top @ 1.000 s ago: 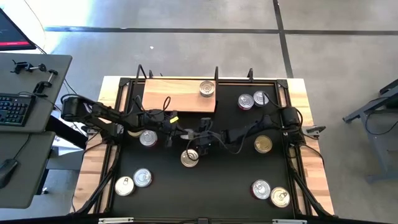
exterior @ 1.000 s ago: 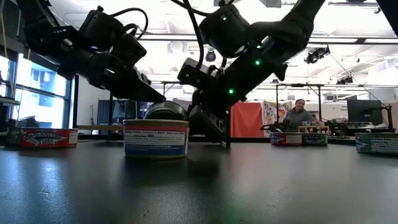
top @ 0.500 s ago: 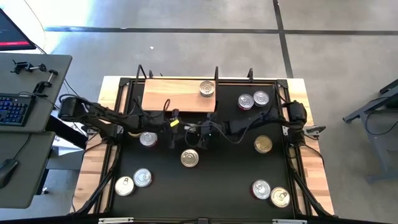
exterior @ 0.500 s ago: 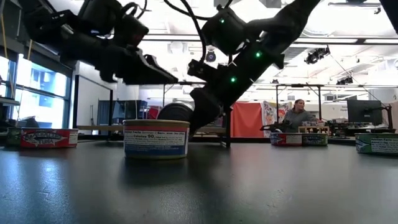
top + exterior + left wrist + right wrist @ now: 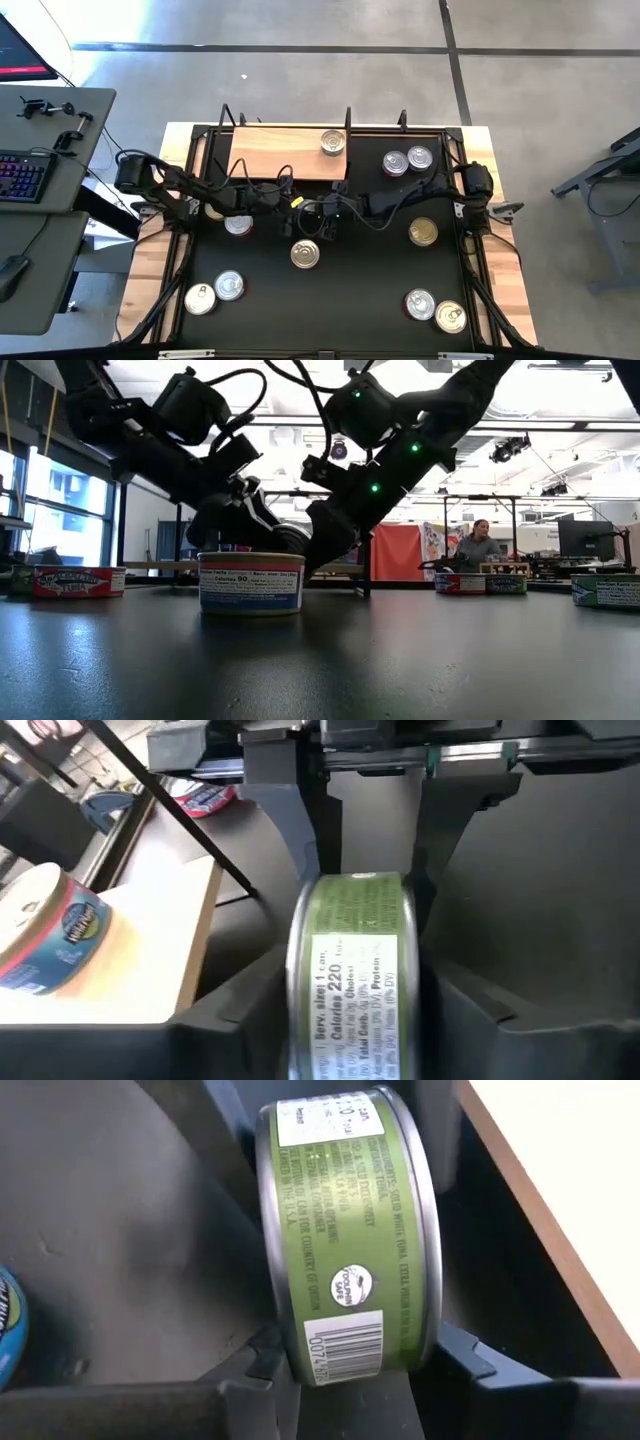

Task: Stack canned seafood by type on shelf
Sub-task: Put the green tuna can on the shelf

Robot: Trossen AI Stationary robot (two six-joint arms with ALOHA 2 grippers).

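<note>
A green-labelled can of the canned seafood hangs on edge over the mat's middle, just near of the shelf. The shelf is a light wooden slab at the far side, with one can standing on it. My right gripper is shut on the green can. My left gripper comes from the opposite side, open, one finger at each flat end of that can. Several more cans stand on the mat, the nearest just near of both grippers. My right gripper pinches the green can by its two flat ends between its two fingers, at the rim. It comes from the table's right, slanting down. The can stands on edge, label outward, lifted clear of the mat. My left gripper: whether its fingers touch the can's ends I cannot tell.
Loose cans stand on the black mat at the left, near left, far right, right and near right. A desk with a keyboard stands left of the table. A person sits far behind.
My right gripper has risen and gone toward the far edge with the green can, rolling it onto its edge, then kept still. My left gripper has opened, rolled, sunk and gone toward the table's right until its fingers stand around the same can.
</note>
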